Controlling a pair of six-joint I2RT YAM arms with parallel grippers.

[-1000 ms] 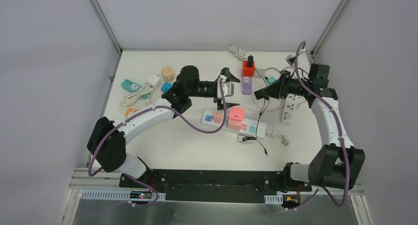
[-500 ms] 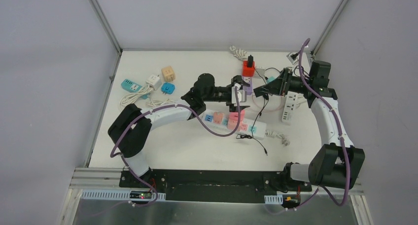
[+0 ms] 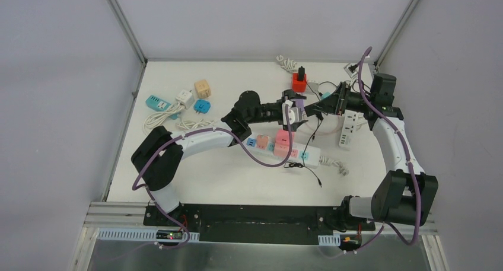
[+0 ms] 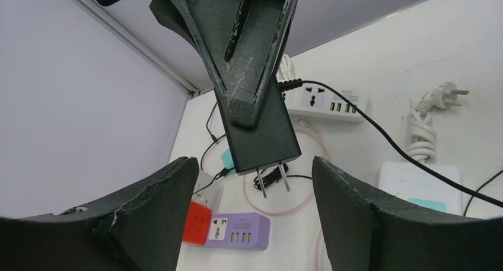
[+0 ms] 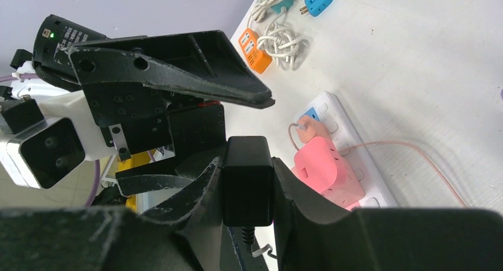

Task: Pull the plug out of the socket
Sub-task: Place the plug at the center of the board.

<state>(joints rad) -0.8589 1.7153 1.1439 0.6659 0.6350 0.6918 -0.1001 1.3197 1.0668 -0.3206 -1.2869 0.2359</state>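
Observation:
My right gripper [image 5: 248, 164] is shut on a black plug [image 5: 248, 179], holding it in the air by its sides. In the left wrist view the black plug [image 4: 261, 134] hangs with both bare prongs [image 4: 273, 182] free, above a purple socket strip [image 4: 237, 229] that has a red cube [image 4: 196, 222] at its end. My left gripper [image 4: 255, 164] is open, its fingers [image 4: 154, 206] on either side of the plug with gaps. From above, the two grippers meet tip to tip, left gripper [image 3: 290, 108] and right gripper [image 3: 314, 109], over the purple socket strip [image 3: 299, 103].
A white power strip [image 3: 308, 155] with pink adapters [image 3: 283, 139] lies below the grippers. Another white strip [image 3: 348, 128] lies at the right. The red cube [image 3: 299, 82] carries a black adapter. Small cube sockets and a coiled cable [image 3: 178, 105] sit at the left. Thin black cable [image 3: 308, 167] trails across the table.
My left arm has swung right to the right gripper, and its jaws have narrowed on either side of the plug. The right gripper has kept its hold and shifted slightly up.

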